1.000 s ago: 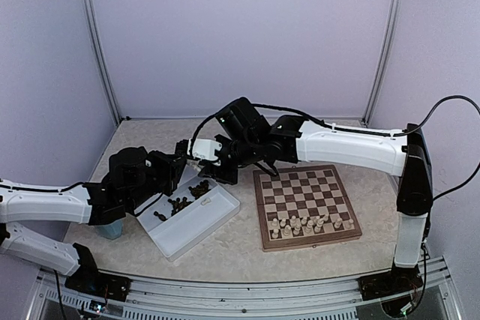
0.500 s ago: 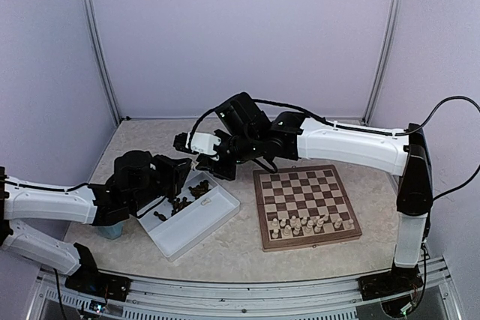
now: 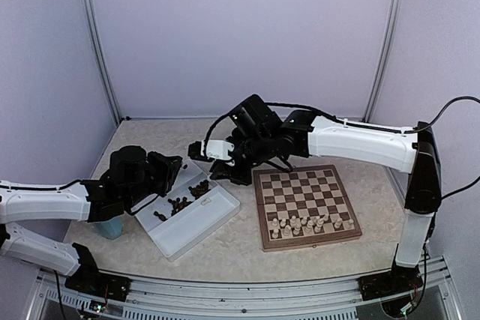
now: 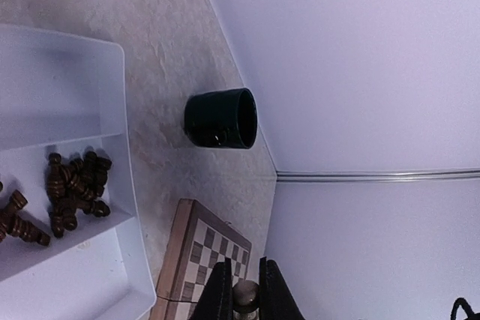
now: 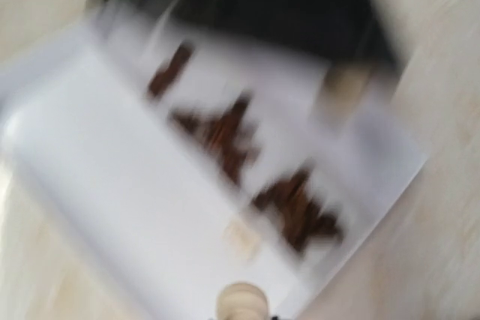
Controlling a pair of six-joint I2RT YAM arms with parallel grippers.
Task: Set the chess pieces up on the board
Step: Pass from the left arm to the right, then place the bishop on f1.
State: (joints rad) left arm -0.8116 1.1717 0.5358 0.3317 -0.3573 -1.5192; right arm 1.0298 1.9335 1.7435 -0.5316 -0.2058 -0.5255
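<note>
Nearest my bases, cream pieces (image 3: 310, 223) are standing in the two near rows of the board (image 3: 259, 215), so I am judging the cream side nearly done. The board's far rows are showing only bare checks, so the whole dark side is left to do.

Left of the board, a white tray (image 3: 196, 228) is lying on the table (image 3: 240, 252). It is holding dark pieces (image 3: 180, 202) in loose heaps, and one compartment is showing none in my left wrist view. A blue cup (image 3: 112, 228) is standing just beside the tray, partly under my left arm.

My left pincer (image 3: 174, 168) is hovering over the tray's far left edge, clenched on one piece (image 4: 245, 301) whose colour I cannot tell. My right pincer (image 3: 225, 172) is hanging above the tray's far corner, clenched. Its wrist view is blurred, but it is probably gripping a cream piece (image 5: 241, 303).

Farthest off, a black cup (image 4: 221, 118) is sitting on the table near the wall.
</note>
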